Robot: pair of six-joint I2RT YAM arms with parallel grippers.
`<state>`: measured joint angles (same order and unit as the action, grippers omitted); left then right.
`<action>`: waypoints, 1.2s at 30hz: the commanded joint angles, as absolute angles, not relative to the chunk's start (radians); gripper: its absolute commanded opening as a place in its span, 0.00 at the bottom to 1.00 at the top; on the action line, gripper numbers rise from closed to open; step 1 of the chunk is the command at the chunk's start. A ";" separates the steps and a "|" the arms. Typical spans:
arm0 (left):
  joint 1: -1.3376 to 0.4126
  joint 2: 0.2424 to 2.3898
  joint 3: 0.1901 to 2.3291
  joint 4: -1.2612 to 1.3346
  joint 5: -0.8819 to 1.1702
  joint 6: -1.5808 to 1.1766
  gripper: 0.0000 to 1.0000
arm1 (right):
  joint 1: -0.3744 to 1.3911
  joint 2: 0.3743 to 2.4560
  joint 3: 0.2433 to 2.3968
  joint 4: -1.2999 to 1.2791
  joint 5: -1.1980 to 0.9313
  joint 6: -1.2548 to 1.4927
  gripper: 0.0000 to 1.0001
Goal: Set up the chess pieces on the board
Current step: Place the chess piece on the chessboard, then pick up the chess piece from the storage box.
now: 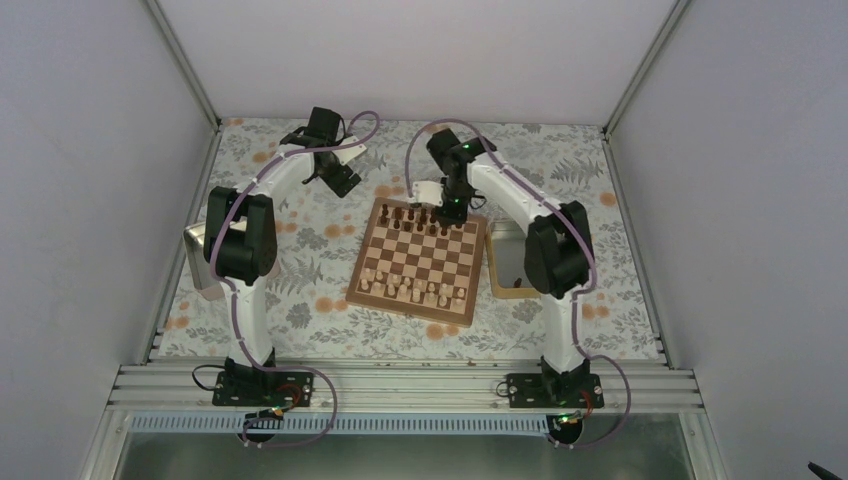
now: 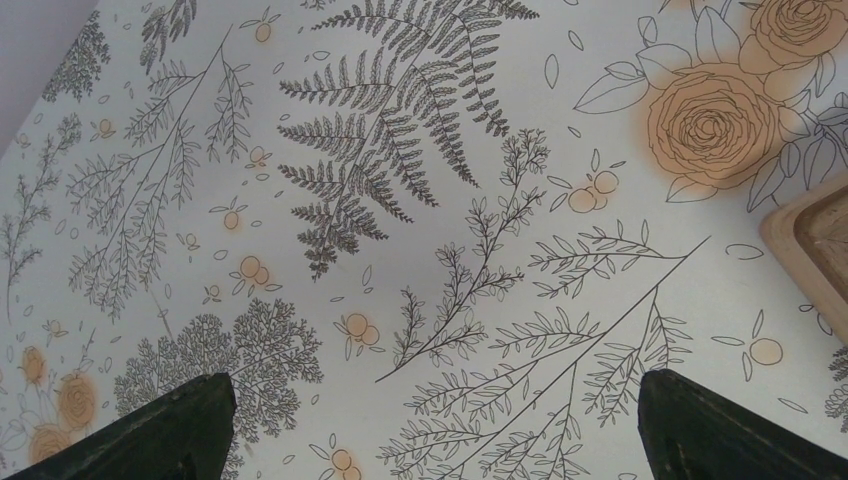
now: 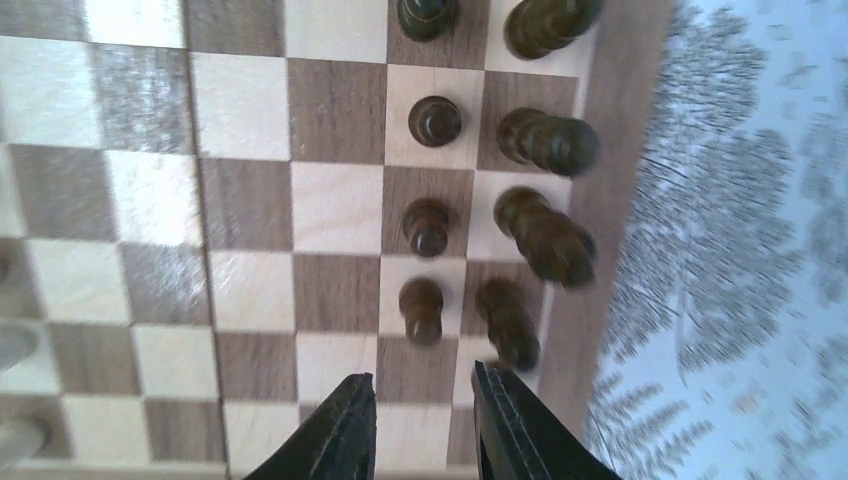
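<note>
The board (image 1: 420, 262) lies in the middle of the table. Dark chess pieces (image 1: 412, 216) stand in its two far rows, pale ones in its two near rows. My right gripper (image 1: 449, 208) hovers over the far rows. In the right wrist view it (image 3: 423, 385) is slightly open and empty, above bare squares just short of a dark pawn (image 3: 421, 308) and a taller dark piece (image 3: 508, 322); more dark pieces stand beyond. My left gripper (image 1: 340, 178) is wide open and empty over the cloth (image 2: 435, 385), beyond the board's far left corner (image 2: 815, 250).
A tan-rimmed tray (image 1: 508, 265) lies right of the board, partly under the right arm. A grey flat object (image 1: 197, 258) lies at the table's left edge under the left arm. Walls enclose the floral tablecloth (image 1: 300, 290).
</note>
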<state>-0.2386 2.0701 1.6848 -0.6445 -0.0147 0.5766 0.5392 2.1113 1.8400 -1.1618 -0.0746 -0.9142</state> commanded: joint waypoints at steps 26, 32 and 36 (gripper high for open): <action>-0.242 2.039 1.674 -0.637 -0.013 0.584 1.00 | -0.037 1.826 1.370 -0.964 -0.088 -0.897 0.32; -0.244 2.043 1.671 -0.635 -0.017 0.585 1.00 | -0.035 1.877 1.379 -0.941 -0.116 -0.906 0.33; -0.243 2.054 1.675 -0.638 -0.017 0.586 1.00 | -0.032 1.897 1.372 -0.936 -0.130 -0.913 0.33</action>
